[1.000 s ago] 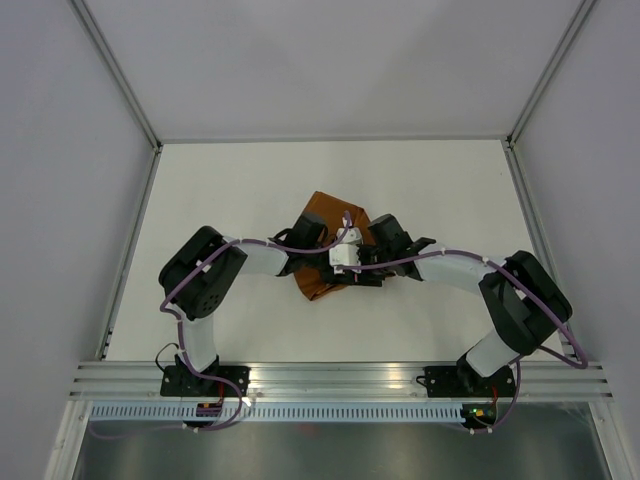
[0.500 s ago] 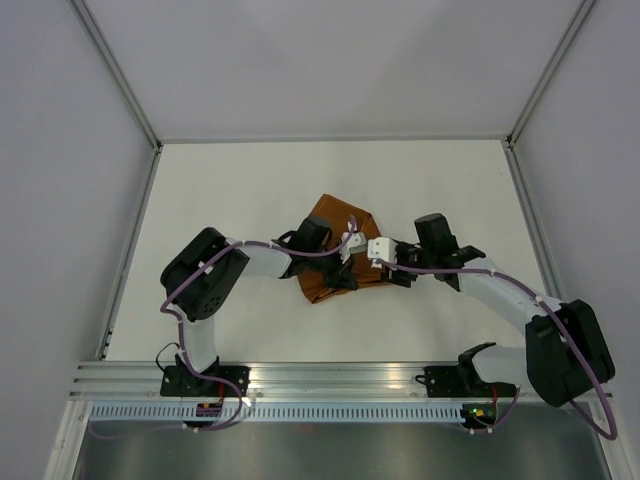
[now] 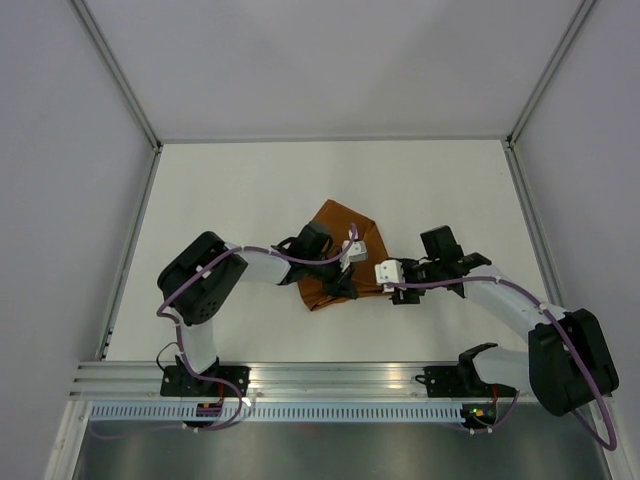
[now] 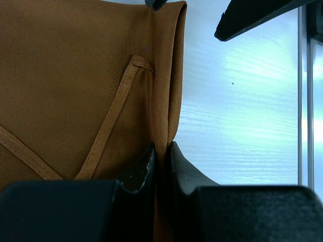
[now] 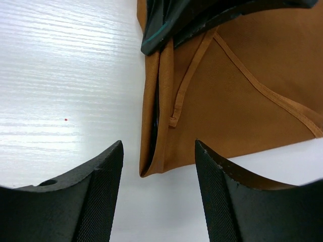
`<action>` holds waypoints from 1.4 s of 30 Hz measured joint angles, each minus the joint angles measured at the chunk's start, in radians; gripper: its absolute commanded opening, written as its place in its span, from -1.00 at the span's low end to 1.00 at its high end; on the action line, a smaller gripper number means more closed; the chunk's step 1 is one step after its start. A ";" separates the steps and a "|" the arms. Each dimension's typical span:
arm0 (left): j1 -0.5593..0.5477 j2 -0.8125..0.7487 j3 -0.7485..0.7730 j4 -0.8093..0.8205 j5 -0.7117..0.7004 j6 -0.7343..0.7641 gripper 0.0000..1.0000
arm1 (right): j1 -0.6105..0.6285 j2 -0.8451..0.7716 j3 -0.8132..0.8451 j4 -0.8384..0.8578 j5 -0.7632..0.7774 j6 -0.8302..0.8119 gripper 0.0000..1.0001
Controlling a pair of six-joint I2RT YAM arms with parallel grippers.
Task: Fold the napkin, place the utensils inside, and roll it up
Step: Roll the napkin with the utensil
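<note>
The rust-orange napkin (image 3: pixel 338 225) lies folded in the middle of the white table. My left gripper (image 3: pixel 345 285) is shut on its doubled right edge; the left wrist view shows that edge of the napkin (image 4: pixel 75 75) pinched between the jaws of the left gripper (image 4: pixel 162 148). My right gripper (image 3: pixel 385 290) stands open just right of the cloth and holds nothing. In the right wrist view the napkin's (image 5: pixel 242 85) near end sits ahead of the right gripper (image 5: pixel 159 143), with the left gripper (image 5: pixel 202 20) above it. The utensils are hidden.
A metal rail (image 3: pixel 340 380) runs along the near edge of the table (image 3: pixel 230 190), where both arm bases are bolted. White walls with metal posts (image 3: pixel 130 250) close in the left, right and far sides.
My right gripper has pulled back off the napkin to the right and opened a little wider. The left gripper stays shut on the cloth and has shifted slightly nearer.
</note>
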 measured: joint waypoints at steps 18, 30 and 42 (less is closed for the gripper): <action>-0.043 0.000 0.000 0.000 0.002 0.000 -0.95 | 0.230 0.011 -0.115 0.211 0.119 0.033 0.29; -0.044 0.000 0.000 0.000 0.002 0.000 -0.95 | 0.282 0.094 -0.122 0.363 0.222 0.070 0.11; -0.044 -0.030 -0.025 0.015 -0.024 -0.001 -0.54 | 0.298 0.123 -0.106 0.345 0.239 0.065 -0.71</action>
